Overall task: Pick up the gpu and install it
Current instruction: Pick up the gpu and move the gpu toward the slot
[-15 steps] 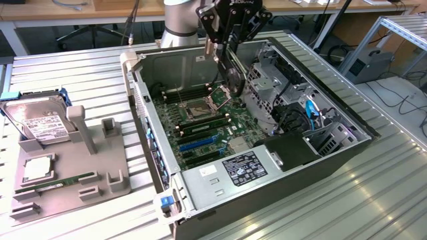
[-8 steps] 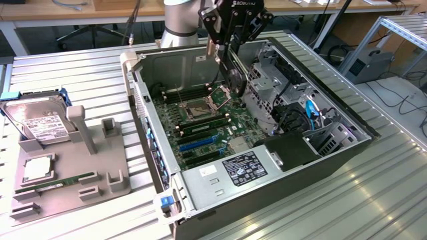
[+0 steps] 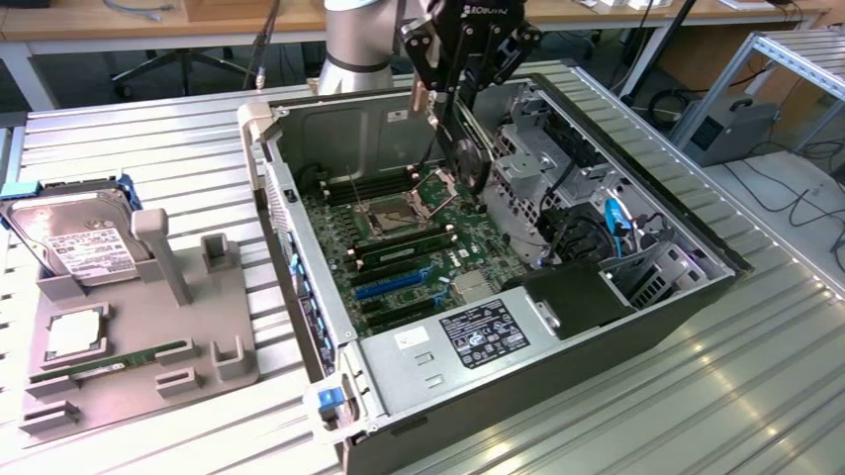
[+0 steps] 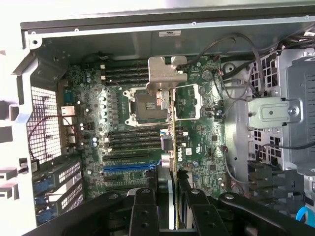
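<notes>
Exterior view: the pincer (image 3: 456, 94) is seen above the open computer case (image 3: 555, 356).
Pincer: it is clamped on the gpu (image 3: 462, 148), with one finger pressed on each flat side.
Gpu: it is held on its edge, up in the air over the green board (image 3: 410, 247), and not yet pushed into a slot.
Wrist view: the gpu (image 4: 173, 128) is seen as a thin line, with its silver bracket (image 4: 165, 73) at the end far from the pincer (image 4: 173, 184).
Holder: a grey holder (image 3: 198, 327) is set on the surface (image 3: 133, 139) beside the computer case.
On the holder: a hard drive (image 3: 79, 242) and a thin green stick (image 3: 113, 361) are kept there.
</notes>
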Robot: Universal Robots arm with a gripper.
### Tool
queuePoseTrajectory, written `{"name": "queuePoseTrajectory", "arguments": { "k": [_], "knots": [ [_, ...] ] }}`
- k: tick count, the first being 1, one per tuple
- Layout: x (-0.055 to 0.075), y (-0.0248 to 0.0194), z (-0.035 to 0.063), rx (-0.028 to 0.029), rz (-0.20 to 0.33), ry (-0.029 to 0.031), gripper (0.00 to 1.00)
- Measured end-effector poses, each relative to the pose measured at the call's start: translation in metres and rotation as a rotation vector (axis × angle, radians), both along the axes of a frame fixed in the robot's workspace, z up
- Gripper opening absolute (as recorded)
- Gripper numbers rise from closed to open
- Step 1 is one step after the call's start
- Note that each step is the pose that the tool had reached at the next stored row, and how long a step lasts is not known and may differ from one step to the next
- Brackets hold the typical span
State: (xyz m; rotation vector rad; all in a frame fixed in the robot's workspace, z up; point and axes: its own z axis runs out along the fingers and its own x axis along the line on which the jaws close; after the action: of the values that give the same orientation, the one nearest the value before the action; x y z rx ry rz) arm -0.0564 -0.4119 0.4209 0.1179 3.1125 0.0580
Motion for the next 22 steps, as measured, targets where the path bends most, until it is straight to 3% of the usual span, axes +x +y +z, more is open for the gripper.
{"name": "queuePoseTrajectory", "arguments": {
  "k": [22],
  "knots": [
    [0.0083,0.0000,-0.0050,-0.0012,0.000,-0.0001,0.27]
  ]
}}
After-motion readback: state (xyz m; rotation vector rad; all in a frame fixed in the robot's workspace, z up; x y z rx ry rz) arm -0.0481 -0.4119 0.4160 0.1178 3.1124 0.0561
